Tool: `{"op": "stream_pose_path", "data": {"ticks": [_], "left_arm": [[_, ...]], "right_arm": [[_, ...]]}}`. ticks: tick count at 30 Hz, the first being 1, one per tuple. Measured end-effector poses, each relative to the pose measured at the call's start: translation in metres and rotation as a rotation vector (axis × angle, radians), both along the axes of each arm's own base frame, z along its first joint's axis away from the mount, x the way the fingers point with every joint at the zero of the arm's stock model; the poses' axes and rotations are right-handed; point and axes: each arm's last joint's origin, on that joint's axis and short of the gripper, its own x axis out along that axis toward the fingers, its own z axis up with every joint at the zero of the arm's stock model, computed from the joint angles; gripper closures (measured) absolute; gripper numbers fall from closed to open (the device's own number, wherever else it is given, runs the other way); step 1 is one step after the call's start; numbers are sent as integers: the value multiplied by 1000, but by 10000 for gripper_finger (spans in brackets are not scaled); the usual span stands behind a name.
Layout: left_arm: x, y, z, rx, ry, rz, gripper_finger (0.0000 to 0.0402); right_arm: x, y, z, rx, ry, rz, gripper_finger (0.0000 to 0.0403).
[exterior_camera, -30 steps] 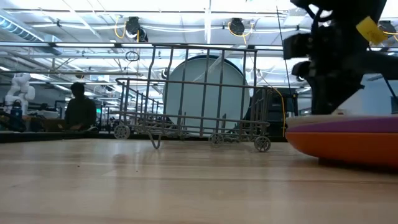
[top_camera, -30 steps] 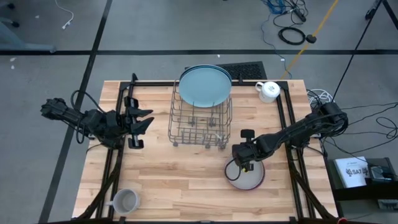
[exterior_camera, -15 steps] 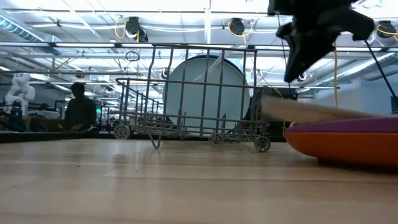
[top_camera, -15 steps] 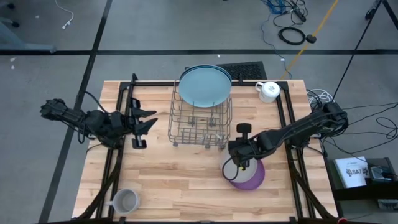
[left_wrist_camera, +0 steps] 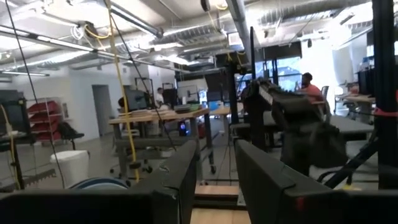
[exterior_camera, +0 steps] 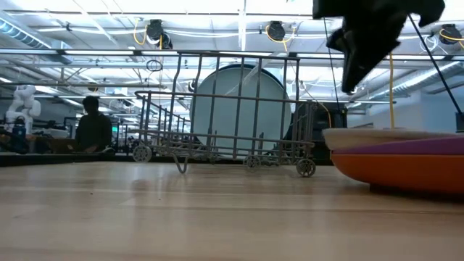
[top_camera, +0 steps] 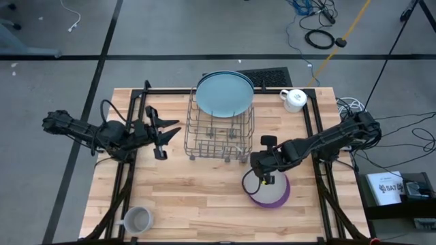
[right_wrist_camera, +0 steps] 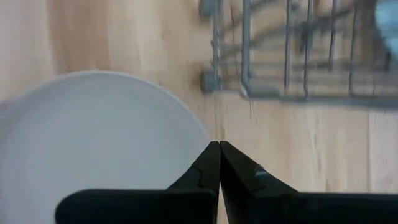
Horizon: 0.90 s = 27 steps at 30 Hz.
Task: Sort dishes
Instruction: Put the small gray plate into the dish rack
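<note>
I had the small plates stacked near the table's right edge, toward its front: a pale grey plate (top_camera: pixel 261 182) lay on top, shifted off centre toward the rack, over the purple plate (top_camera: pixel 276 197), and from table height the orange plate (exterior_camera: pixel 406 172) showed at the bottom of that stack. The right pincer (top_camera: pixel 265 180) hovered well above the plates, its two dark fingers (right_wrist_camera: pixel 219 168) pressed together with no gap; I could not see any plate rim caught between the tips, so I read it as closed on nothing.

Behind the stack, the wire dish rack (top_camera: pixel 219 136) stood at the middle of the table toward the back edge. A large light blue plate (top_camera: pixel 224 94) stood upright in its rear slots, with the rim of a darker blue plate (top_camera: pixel 242 75) showing just behind it.

The left pincer (top_camera: pixel 169 128) hovered beside the rack's left side, near the table's left edge, its fingers spread apart and nothing between them.

A white mug (top_camera: pixel 294 100) stood by the back right corner, and a grey mug (top_camera: pixel 137 220) near the front left corner. Beyond the table, a person (exterior_camera: pixel 93 127) sat in the room.
</note>
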Motion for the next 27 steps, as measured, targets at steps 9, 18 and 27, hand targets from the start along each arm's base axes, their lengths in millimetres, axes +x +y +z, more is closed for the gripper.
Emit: {"op": "stream_pose_path", "data": {"ticks": [9,18,27], "left_arm": [[0,-1,1,6,-9,-25,288],[0,-1,1,7,-9,-26,288],[0,-1,1,7,-9,-27,288]], "right_arm": [[-8,-12,-38,137,85,-57,294],[-14,-12,-66,204,75,-32,213],[-16,-12,-77,230,59,-35,252]]}}
